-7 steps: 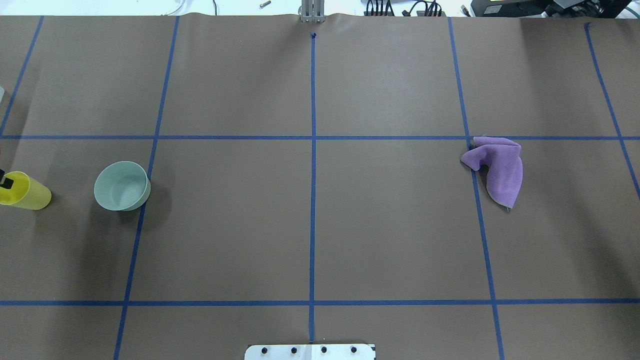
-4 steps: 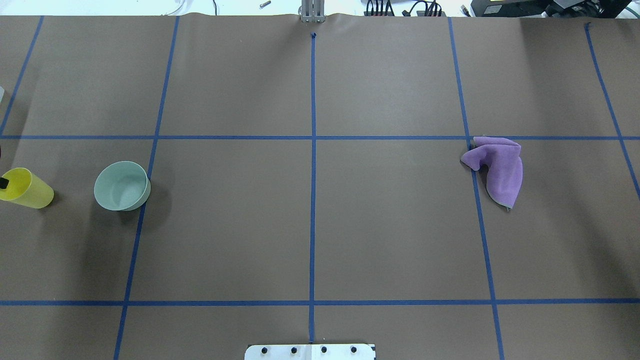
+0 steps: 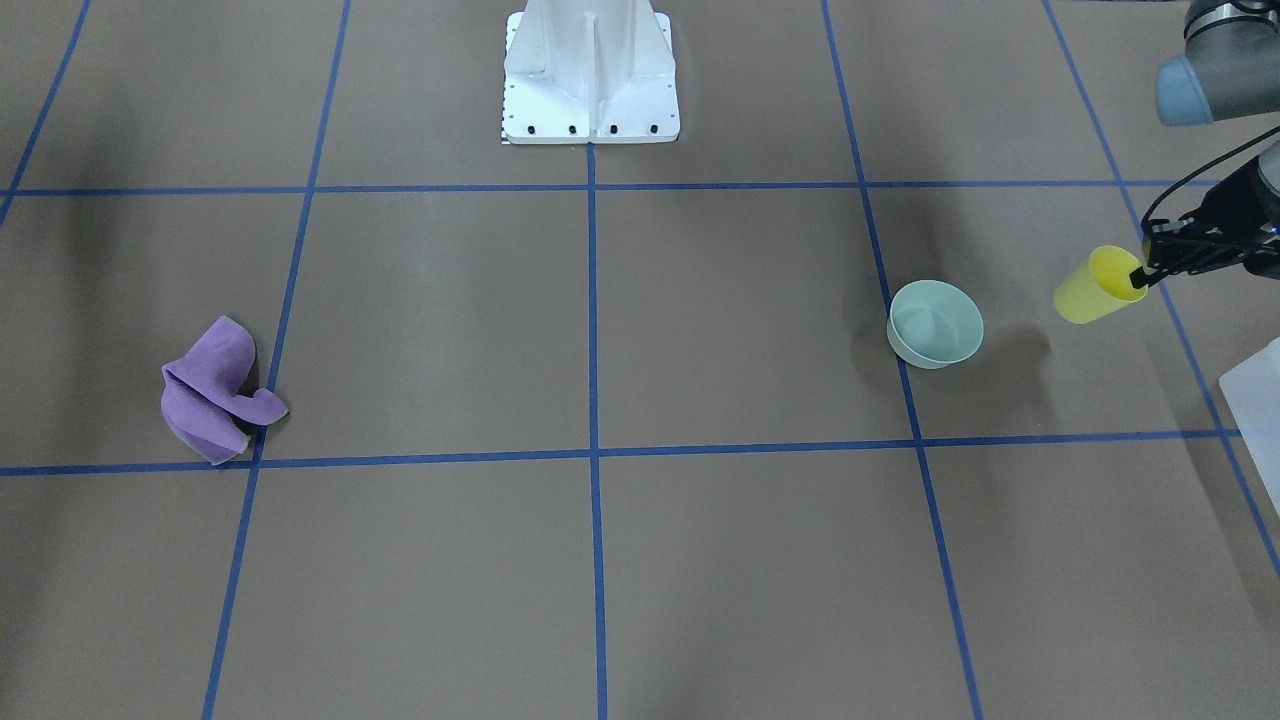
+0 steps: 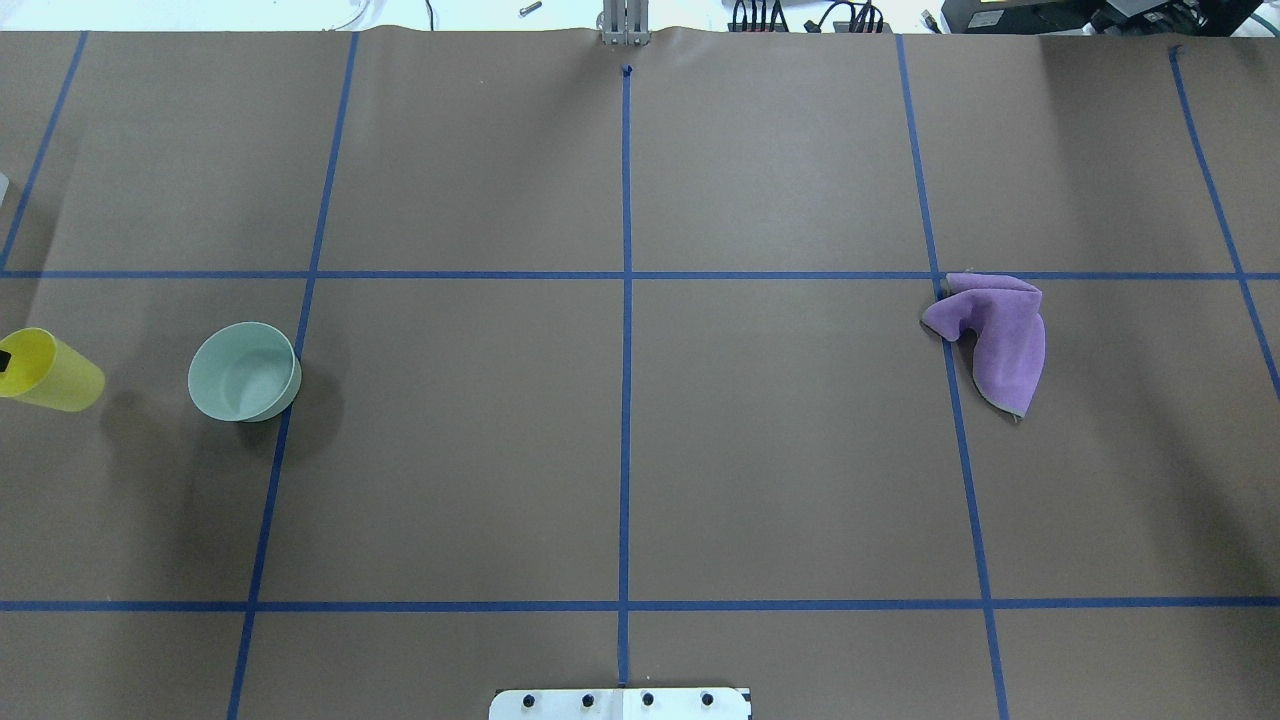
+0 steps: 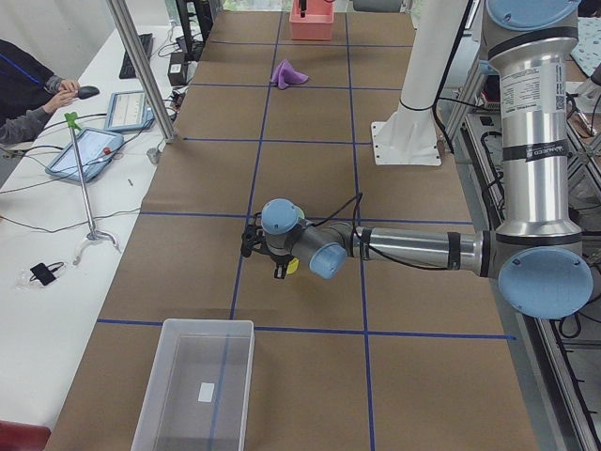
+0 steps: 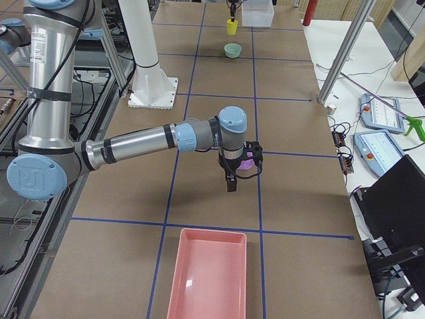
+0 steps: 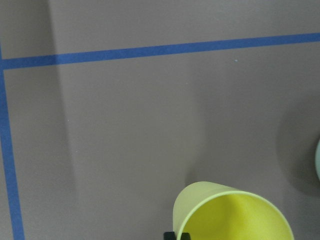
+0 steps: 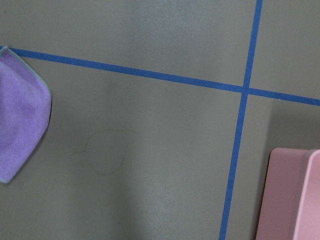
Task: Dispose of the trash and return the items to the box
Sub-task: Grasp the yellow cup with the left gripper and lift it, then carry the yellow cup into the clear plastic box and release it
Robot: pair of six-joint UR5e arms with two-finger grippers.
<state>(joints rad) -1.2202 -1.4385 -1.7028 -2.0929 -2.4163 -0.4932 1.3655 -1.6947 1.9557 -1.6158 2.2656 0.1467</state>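
Lifting yellow cup (image 3: 1092,290): left gripper (image 3: 1140,278) clamped on rim, cup carried higher, outward since second ago, toward clear bin (image 5: 192,385) beside gripper.

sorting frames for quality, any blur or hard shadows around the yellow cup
Overhead: yellow cup sharp, its soft shadow falls apart from it, toward the bowl. Front-facing: same detached shadow, no glare. Left wrist: cup cropped by the bottom edge.

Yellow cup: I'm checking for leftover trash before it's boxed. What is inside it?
One of the left gripper's fingers reaches inside the yellow cup at its rim. The inner wall that shows is bare; the cup's bottom lies beyond the wrist view's edge, unseen.
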